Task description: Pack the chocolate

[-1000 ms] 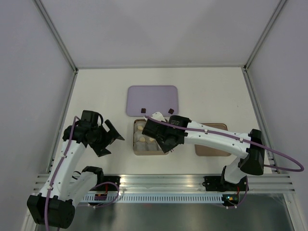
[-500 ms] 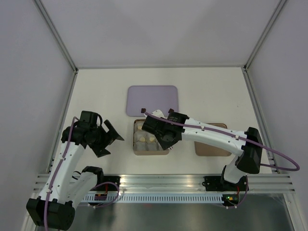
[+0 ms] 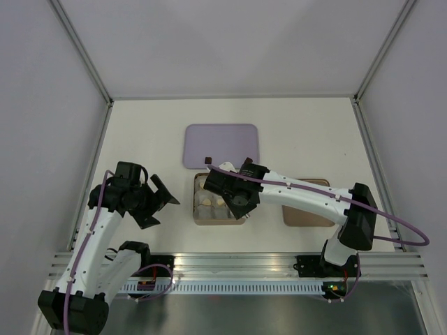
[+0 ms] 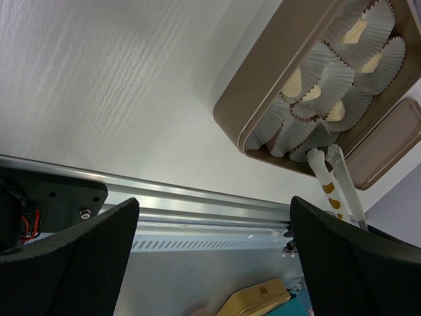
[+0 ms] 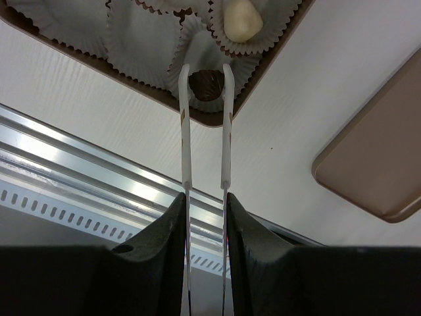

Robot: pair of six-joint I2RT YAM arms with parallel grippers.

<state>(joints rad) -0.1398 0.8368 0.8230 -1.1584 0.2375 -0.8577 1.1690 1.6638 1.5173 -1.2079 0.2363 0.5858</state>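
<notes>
My right gripper (image 5: 204,201) is shut on thin white tongs (image 5: 185,125). A dark brown chocolate (image 5: 208,84) sits between the tong tips, over a white paper cup in a corner of the brown tray (image 5: 217,121). Whether it rests in the cup I cannot tell. A cream chocolate (image 5: 242,20) lies in the cup beside it. From above, the right gripper (image 3: 239,197) hangs over the tray's (image 3: 197,218) right side. Several cream chocolates (image 4: 293,82) sit in cups. Two dark chocolates (image 3: 207,161) lie on the purple mat (image 3: 221,143). My left gripper (image 3: 162,206) stands open, left of the tray.
The tray's brown lid (image 3: 311,215) lies to the right, partly under the right arm. An aluminium rail (image 3: 237,264) runs along the near edge. Grey walls close in the table on three sides.
The right gripper with the tongs has shifted a little to the left and farther back over the tray. The left arm has barely moved.
</notes>
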